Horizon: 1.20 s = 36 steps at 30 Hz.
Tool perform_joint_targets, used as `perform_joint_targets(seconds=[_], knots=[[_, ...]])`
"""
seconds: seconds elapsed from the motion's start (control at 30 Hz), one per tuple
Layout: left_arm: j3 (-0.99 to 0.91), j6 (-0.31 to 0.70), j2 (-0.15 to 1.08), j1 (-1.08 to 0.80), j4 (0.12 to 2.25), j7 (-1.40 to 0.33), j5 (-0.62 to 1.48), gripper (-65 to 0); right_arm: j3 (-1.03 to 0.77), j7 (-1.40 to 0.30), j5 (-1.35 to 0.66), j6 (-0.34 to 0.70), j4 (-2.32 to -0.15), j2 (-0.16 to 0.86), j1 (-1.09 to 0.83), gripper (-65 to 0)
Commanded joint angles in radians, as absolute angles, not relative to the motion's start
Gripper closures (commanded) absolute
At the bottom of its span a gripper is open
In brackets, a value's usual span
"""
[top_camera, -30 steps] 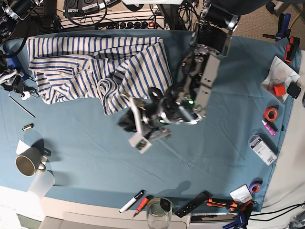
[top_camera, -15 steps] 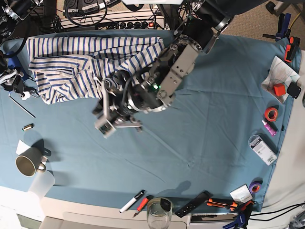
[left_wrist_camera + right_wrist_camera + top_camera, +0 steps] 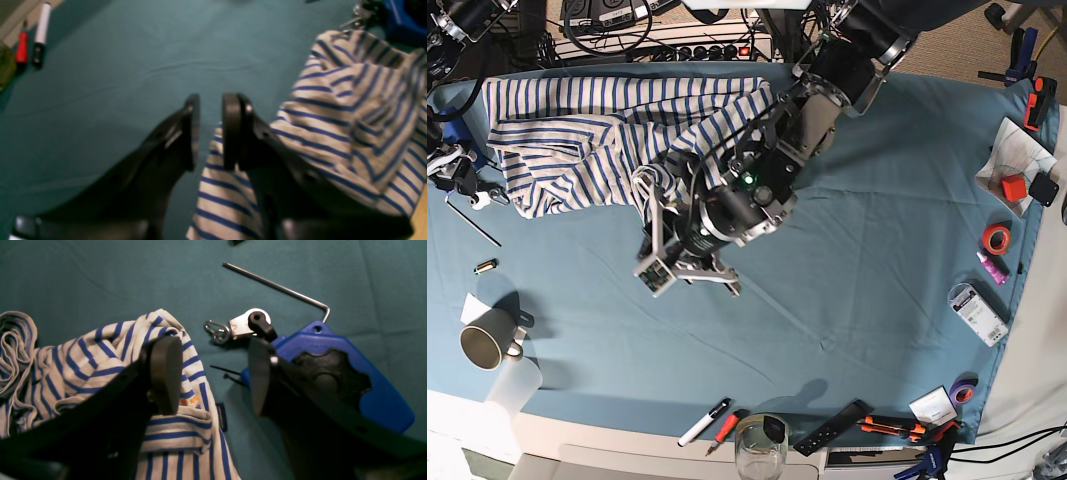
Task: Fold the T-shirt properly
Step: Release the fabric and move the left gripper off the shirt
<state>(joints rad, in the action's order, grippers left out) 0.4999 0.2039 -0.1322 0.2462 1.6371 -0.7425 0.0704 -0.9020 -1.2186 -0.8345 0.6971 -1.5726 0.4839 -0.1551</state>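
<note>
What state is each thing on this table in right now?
White cotton T-shirt with thin blue stripes: crumpled, unfolded.
Left claw: narrow gap between its black pads, hovering over the shirt's edge, holding nothing.
Right claw: wide open, empty.
Beige mug: upright.
Clear glass: upright.

left arm (image 3: 757,180) hides part of the t-shirt (image 3: 577,130); left wrist view blurred.

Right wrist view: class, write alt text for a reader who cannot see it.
An open right claw hangs over the teal table cloth, one finger above a crumpled blue-striped white T-shirt, the other over a blue plastic tool. A metal hex key lies beyond.
</note>
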Motion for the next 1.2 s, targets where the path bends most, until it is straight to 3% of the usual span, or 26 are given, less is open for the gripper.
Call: perform_joint_targets(seconds=[0.0, 0.53, 0.77, 1.0, 1.17], knots=[[0.477, 0.199, -0.157, 0.269, 1.645, -0.689, 0.065, -10.9, -0.910, -1.193, -0.848, 0.698, -1.589, 0.512, -0.147, -31.6], [0.356, 0.238, -0.012, 0.385, 1.412, -0.514, 0.045, -10.9, -0.910, -1.177, -0.847, 0.698, -1.589, 0.513, -0.147, -31.6], [0.355, 0.220, 0.003, 0.385, 1.402, -0.570, 0.068, -10.9, -0.910, -1.174, -0.848, 0.698, -1.589, 0.513, -0.147, -31.6], [0.355, 0.125, 0.003, 0.374, 1.488, -0.728, 0.083, -8.7, -0.910, -1.169, -0.847, 0.698, -1.589, 0.513, -0.147, -31.6], [0.355, 0.111, 0.003, 0.350, 1.559, -0.862, 0.102, -7.5, -0.910, -1.169, -0.845, 0.698, -1.589, 0.512, -0.147, -31.6]])
